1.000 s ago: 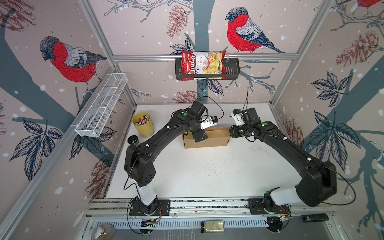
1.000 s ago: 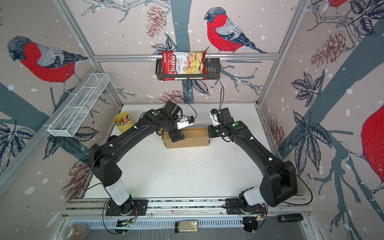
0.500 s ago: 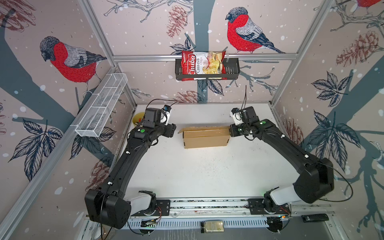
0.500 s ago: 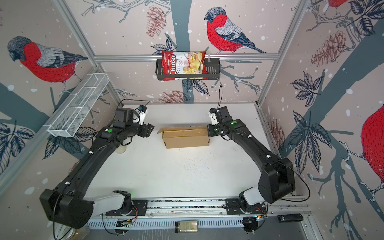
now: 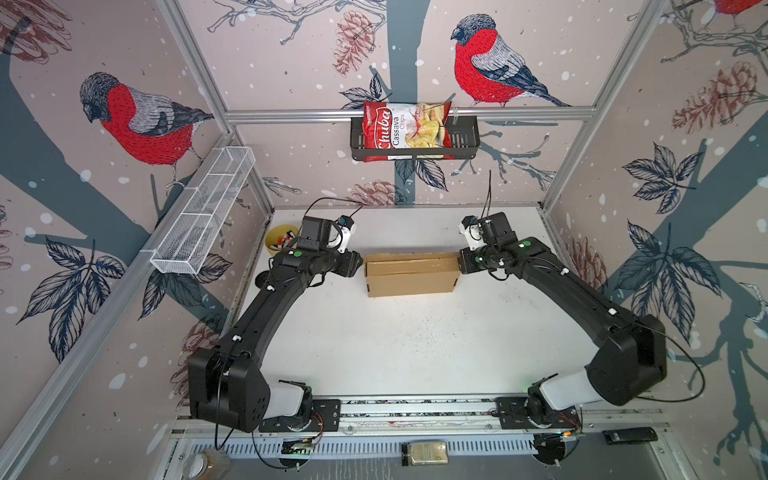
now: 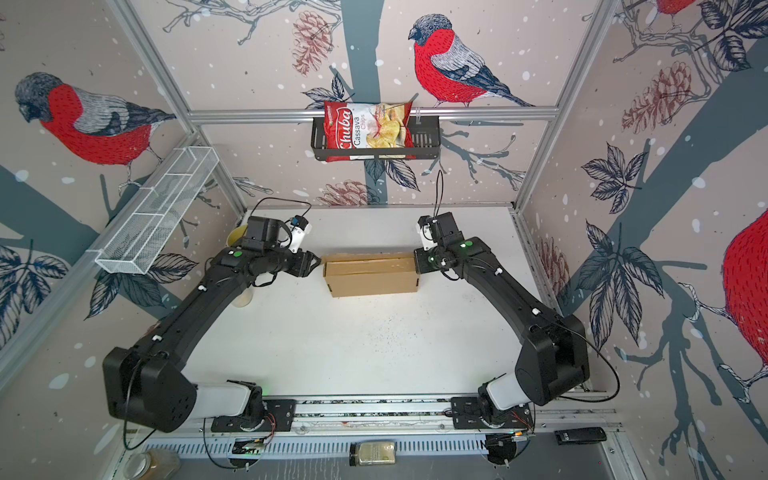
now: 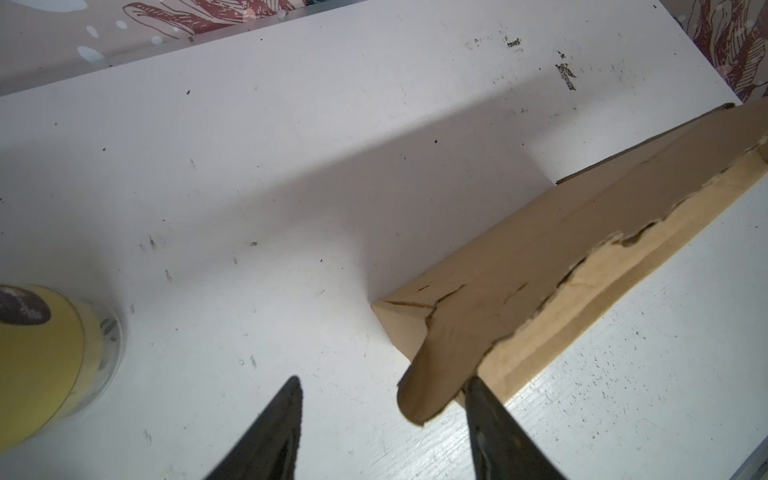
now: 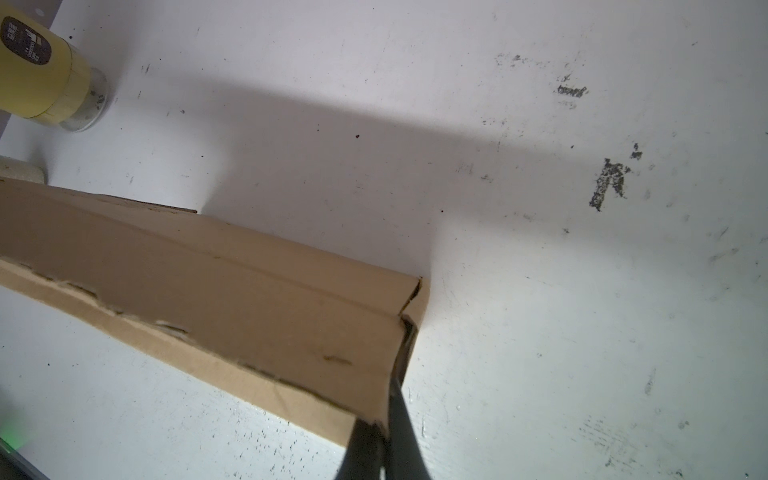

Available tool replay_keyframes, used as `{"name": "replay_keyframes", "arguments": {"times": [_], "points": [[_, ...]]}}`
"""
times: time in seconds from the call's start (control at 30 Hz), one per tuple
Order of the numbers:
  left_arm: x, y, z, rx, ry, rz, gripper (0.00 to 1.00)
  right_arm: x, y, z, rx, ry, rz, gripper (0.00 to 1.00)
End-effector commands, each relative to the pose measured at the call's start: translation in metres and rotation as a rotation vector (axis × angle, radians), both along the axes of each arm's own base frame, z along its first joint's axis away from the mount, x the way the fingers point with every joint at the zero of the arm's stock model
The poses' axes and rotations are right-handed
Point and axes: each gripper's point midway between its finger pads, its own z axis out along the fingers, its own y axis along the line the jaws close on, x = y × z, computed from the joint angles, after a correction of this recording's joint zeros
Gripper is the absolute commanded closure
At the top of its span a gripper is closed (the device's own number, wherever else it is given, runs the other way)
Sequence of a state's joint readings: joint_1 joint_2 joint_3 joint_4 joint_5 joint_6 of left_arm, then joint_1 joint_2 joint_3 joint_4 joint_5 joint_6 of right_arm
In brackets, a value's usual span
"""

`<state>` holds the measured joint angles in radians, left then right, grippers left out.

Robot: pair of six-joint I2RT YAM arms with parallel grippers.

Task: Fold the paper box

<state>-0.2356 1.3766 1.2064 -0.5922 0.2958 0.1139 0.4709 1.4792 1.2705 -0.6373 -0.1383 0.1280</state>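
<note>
Sitting toward the back of the white tabletop, the plain brown corrugated cardboard paper box lies between the two arms, its long side running across both top views. The right gripper is clenched on the box's right end corner, pinching the thin wall. The left gripper is at the opposite end with jaws apart — a rounded flap corner lies between them, against one finger only. A yellow cylindrical cup stands apart from the box

From here I read "Chuba Cassava Chips" on the red snack bag in the black wall basket.
</note>
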Motion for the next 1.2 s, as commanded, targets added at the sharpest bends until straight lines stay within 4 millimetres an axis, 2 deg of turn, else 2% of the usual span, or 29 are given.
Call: {"name": "replay_keyframes", "arguments": {"times": [0.0, 0.07, 0.17, 0.37, 0.73, 1.0, 1.17], "points": [[0.004, -0.011, 0.005, -0.014, -0.009, -0.055, 0.50, -0.012, -0.004, -0.010, -0.036, 0.052, 0.016, 1.00], [0.003, -0.017, 0.002, -0.016, 0.007, -0.076, 0.55, -0.012, -0.004, -0.010, -0.038, 0.051, 0.015, 1.00], [-0.002, -0.022, -0.010, 0.013, 0.054, -0.100, 0.56, -0.011, -0.005, -0.009, -0.038, 0.050, 0.014, 1.00], [-0.008, -0.020, -0.019, 0.033, 0.069, -0.104, 0.62, -0.011, -0.005, -0.009, -0.039, 0.050, 0.017, 1.00], [-0.004, -0.030, -0.017, -0.004, 0.127, -0.110, 0.89, -0.012, -0.004, -0.010, -0.036, 0.056, 0.015, 1.00], [-0.008, -0.031, -0.006, -0.028, 0.155, -0.093, 0.90, -0.012, -0.004, -0.010, -0.037, 0.057, 0.018, 1.00], [-0.012, -0.033, -0.013, -0.032, 0.217, -0.088, 0.89, -0.011, -0.003, -0.010, -0.034, 0.057, 0.018, 1.00]]}}
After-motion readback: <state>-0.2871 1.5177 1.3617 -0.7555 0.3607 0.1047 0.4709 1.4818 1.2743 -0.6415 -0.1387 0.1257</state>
